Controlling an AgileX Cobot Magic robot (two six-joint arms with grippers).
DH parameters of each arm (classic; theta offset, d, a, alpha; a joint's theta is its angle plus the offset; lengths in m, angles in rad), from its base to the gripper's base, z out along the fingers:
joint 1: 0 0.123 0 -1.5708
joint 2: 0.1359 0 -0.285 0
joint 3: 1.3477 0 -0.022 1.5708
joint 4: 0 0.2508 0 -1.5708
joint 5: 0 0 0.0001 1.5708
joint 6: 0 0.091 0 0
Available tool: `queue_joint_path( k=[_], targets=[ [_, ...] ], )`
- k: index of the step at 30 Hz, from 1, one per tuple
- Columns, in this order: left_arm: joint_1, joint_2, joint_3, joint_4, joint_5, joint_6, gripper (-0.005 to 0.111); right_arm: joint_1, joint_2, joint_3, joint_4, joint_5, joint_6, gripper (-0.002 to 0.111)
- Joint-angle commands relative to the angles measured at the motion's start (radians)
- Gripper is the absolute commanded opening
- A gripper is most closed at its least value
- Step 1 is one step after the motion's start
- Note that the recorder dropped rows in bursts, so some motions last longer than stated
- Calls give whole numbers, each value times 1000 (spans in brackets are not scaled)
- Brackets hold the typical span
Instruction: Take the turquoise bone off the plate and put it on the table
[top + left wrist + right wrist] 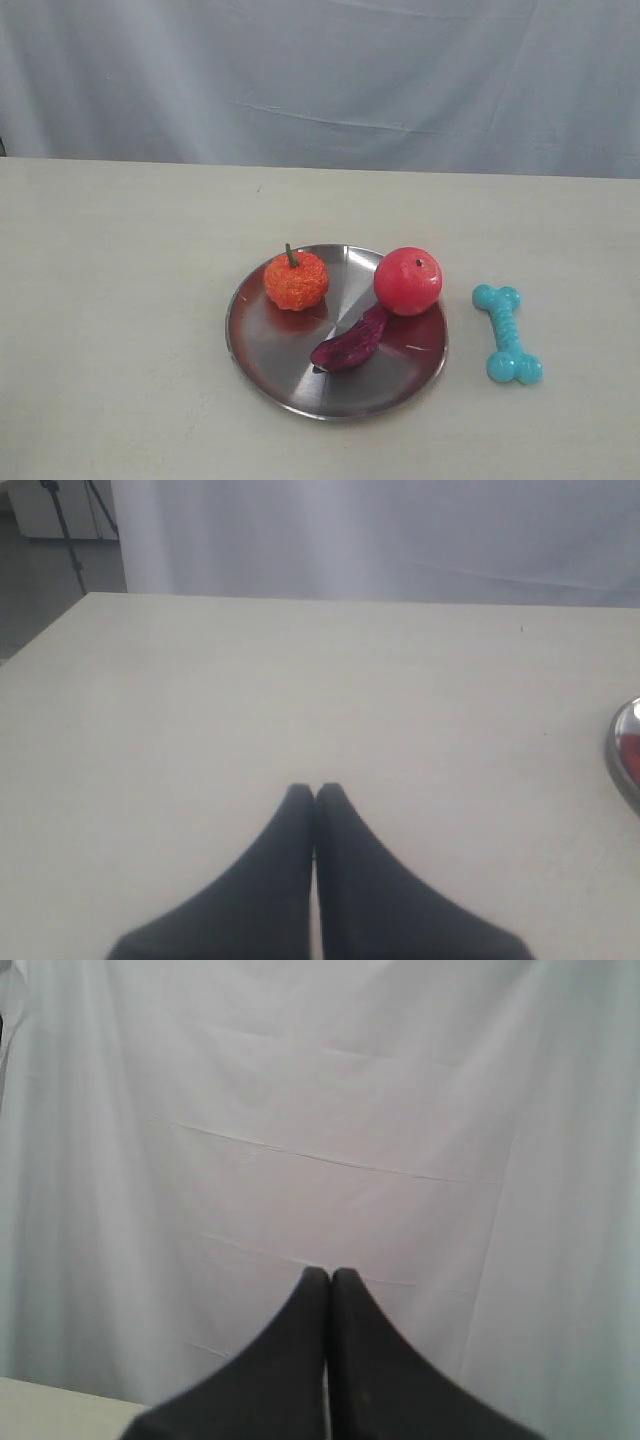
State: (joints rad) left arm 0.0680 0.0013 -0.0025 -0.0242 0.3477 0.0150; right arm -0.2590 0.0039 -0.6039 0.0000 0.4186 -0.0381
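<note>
Your left end effector [316, 792] is closed, tips together, empty, above bare bench [120, 300]. Mid-bench you see the plate [270, 350] holding an orange fruit [296, 280], a dark purple piece [350, 342] and a red apple [408, 281] at its right rim. The turquoise bone [507, 333] lies flat on the bench just right of the plate, not touching it. Your right end effector [329, 1275] is closed too, empty, facing the white curtain [320, 1110].

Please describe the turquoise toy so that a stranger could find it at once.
Find the round steel plate on the beige table. Right of it in the exterior view, off the rim, lies the turquoise bone. Only it is blue-green with knobbed ends.
</note>
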Motion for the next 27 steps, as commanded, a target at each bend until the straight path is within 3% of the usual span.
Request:
queue_joint_path(
  k=[1,18,27],
  targets=[
    [-8,-1,3,-1,-5,-4,0,-6,-4,3,0,6,4,0],
    [-8,-1,3,-1,-5,-4,0,-6,-4,5,0,-60,20,0],
    [-8,-1,3,-1,-5,-4,0,-28,-4,136,0,-156,38,0]
  ],
)
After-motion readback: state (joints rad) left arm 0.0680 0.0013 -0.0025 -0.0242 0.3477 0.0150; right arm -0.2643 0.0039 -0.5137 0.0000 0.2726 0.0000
